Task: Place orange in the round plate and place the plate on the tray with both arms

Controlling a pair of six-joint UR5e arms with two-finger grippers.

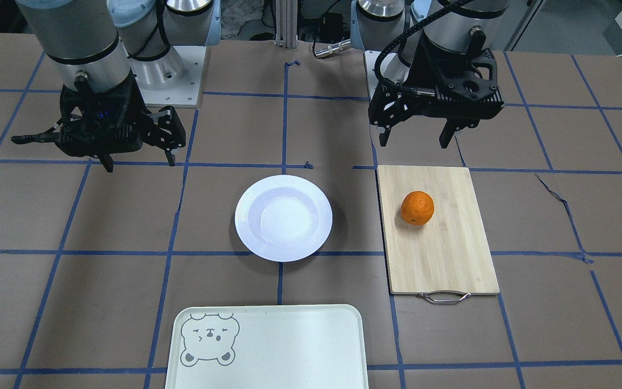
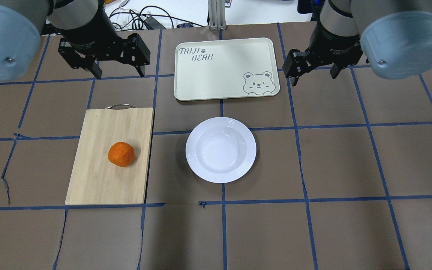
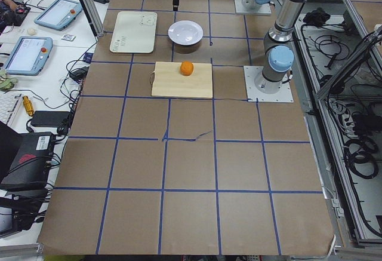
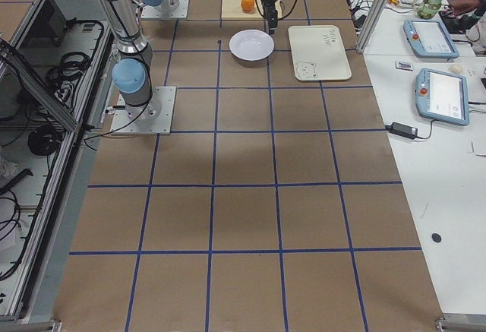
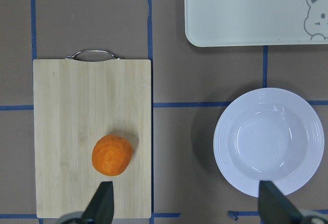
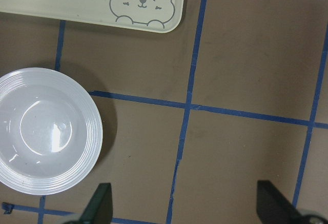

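Left of the round plate (image 2: 221,150), orange (image 2: 121,154) sits on cutting board (image 2: 107,180); tray (image 2: 223,67) beyond plate. Left gripper (image 2: 119,74), right gripper (image 2: 314,77) both spread wide, holding nothing. Risk: orange may roll away under an off-centre pinch.

A: Where's the fruit?
B: Small round bright orange fruit (image 1: 417,208) sits on the pale wooden cutting board (image 1: 440,254), right of frame centre, in the board's upper half. The board's metal handle (image 1: 444,296) points toward the bottom edge.
A: Plate?
B: Glossy white round plate (image 1: 246,216) at frame centre, on the brown table with blue tape grid (image 1: 73,216). Near the board's left side, not touching.
A: Tray?
B: Pale mint rectangular tray (image 1: 289,351) at bottom centre, cropped by the bottom edge. Grey bear face (image 1: 209,339) in its upper-left corner. Apart from the plate.
A: Grippers?
B: Black left gripper (image 1: 414,141) is upper right, just above the board's top edge in frame, fingers spread apart. Black right gripper (image 1: 140,164) is upper left, fingers spread too, well apart from the plate.
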